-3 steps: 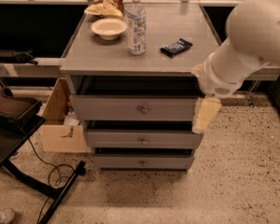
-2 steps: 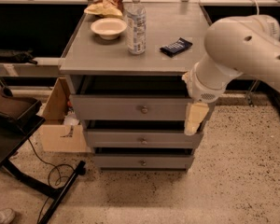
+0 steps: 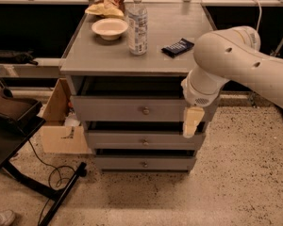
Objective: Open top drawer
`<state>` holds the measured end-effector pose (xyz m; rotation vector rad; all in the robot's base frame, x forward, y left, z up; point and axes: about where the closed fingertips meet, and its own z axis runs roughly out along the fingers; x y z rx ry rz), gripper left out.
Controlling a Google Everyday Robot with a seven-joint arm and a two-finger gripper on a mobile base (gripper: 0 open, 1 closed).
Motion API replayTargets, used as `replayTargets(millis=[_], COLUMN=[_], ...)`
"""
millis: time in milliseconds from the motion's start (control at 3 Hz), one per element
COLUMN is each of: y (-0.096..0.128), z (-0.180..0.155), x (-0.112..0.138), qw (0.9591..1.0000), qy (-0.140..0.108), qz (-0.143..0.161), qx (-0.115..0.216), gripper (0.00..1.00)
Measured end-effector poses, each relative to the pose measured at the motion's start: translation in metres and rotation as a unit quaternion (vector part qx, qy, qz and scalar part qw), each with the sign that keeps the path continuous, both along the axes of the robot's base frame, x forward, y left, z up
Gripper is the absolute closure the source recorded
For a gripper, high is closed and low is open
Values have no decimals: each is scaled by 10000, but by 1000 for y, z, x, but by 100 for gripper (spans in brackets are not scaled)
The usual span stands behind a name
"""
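Seeing the top drawer (image 3: 108, 109) directly under the grey surface (image 3: 108, 55), widest front of the stack, with a small round knob (image 3: 145, 110) at centre. Dark gap above the front; it may be slightly out, but I can't confirm from this angle. Nothing is touching the knob.

The tool (image 3: 191, 125) hangs in front of the drawer's right end, pointing down, its tip reaching the gap above the middle drawer (image 3: 132, 140). It's well right of the knob. The tool is open; can't tell whether it's touching the front. The white arm (image 3: 236, 62) comes in from the right edge and covers the cabinet's right corner.

The bottom drawer (image 3: 132, 164) sits below the middle one; both are narrower, each with its own knob.

On the surface: water bottle (image 3: 137, 25) upright near the middle, white bowl (image 3: 110, 28) to its left, snack bag (image 3: 106, 1) behind the bowl, dark packet (image 3: 178, 47) right of the bottle.

Cardboard box (image 3: 56, 121) sits on the floor against the cabinet's left side. Black stand (image 3: 19, 126) further left, cable (image 3: 52, 173) lying by its foot.
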<state>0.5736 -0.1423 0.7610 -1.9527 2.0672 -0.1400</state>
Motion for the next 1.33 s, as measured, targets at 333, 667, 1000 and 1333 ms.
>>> replayTargets(millis=[333,667,1000,1333], y=[-2,-7,-11,-13], z=[-16,-36,-52,-67], x=[7,26,54,87], qw=[9997,9994,9987,9974], qy=[-93,-173,-262,-279], qz=[-32,-12,57,47], qx=[-205,-312,-440,-658], gripper=[0,0,0,0])
